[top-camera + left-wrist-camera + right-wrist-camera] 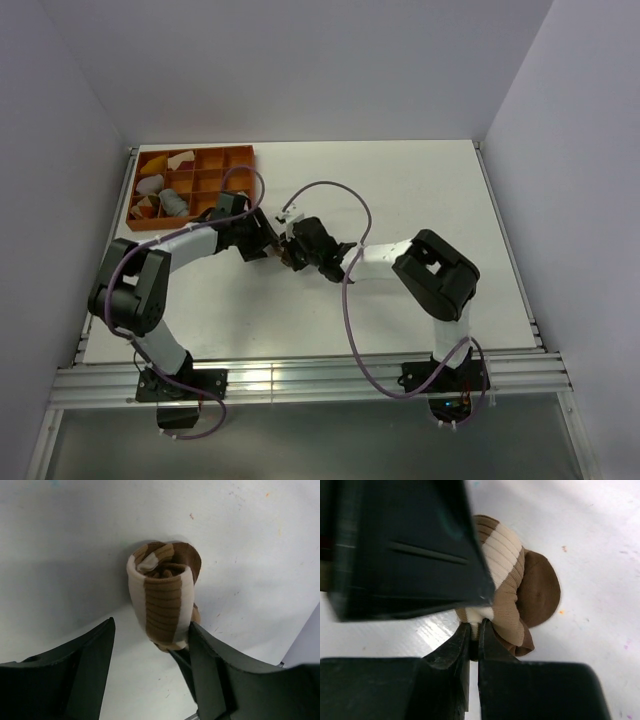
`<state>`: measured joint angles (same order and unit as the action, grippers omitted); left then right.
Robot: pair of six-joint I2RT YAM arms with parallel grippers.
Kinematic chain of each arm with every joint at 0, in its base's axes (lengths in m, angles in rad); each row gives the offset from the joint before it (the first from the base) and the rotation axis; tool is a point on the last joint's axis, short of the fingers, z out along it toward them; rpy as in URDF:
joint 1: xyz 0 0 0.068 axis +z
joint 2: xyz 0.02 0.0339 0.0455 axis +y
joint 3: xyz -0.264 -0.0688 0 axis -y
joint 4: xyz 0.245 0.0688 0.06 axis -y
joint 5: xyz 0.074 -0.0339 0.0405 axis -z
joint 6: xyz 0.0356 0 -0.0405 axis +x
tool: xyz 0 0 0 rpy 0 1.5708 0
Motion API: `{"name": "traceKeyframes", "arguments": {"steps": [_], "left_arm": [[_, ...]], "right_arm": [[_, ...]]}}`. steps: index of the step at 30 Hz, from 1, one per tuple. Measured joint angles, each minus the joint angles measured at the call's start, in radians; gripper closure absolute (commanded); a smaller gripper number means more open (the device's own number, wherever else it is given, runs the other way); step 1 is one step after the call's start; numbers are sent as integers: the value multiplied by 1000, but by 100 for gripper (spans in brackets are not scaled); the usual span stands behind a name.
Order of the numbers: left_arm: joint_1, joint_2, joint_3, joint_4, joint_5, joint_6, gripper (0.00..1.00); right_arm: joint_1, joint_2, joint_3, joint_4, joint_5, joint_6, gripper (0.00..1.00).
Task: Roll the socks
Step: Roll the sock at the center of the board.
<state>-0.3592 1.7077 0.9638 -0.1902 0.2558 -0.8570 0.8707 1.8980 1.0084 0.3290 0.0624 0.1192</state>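
Pinching a low fold of the brown sock (512, 575) with the right claw (474, 630), both fingers pressing flat together on the fabric. Holding the left claw (151, 625) spread around the same sock. One of its fingers (210, 675) is touching or just beside the roll's lower flank (hard telling which), and the other is standing off to the side with bare white showing between.

Sitting as a loose roll of brown and cream stripes, open end facing the left wrist camera, on the surface (450, 190) a little left of its middle and well apart from every edge.

Closing in tight from both sides — left arm (140, 285) reaching in from the near left, right arm (435, 270) bending in from the near right, the two claws almost meeting over the roll. Blocking much of the right wrist view with the left claw's blurred dark finger, and covering the sock's upper left there.

Bordering the surface with pale walls (300, 70) at the back and both sides and a metal rail (320, 378) along the near edge. Leaving broad white room toward the right and the back.

Standing at the back left corner, an orange tray (200, 152) with compartments carrying yellow, white and grey cloth pieces (150, 186), close behind the left arm's forearm. Looping above the claws — purple cables (325, 183).
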Motion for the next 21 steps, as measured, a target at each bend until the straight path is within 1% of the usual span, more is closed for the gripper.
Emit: {"name": "traceKeyframes", "arguments": {"steps": [1, 3, 6, 11, 16, 21], "left_arm": [[8, -18, -16, 6, 1, -5, 32], [30, -67, -61, 26, 1, -21, 30], [60, -145, -130, 67, -2, -32, 29], [68, -242, -261, 212, 12, -63, 30], [59, -229, -353, 338, 39, -102, 30], [29, -168, -372, 435, 42, -134, 30]], "right_arm": [[-12, 0, 5, -7, -34, 12, 100], [-41, 0, 11, -17, -99, 36, 100], [-84, 1, 27, -46, -182, 71, 100], [-148, 19, 66, -93, -320, 133, 100], [-193, 54, 106, -117, -438, 188, 100], [-225, 82, 119, -105, -531, 233, 100]]}}
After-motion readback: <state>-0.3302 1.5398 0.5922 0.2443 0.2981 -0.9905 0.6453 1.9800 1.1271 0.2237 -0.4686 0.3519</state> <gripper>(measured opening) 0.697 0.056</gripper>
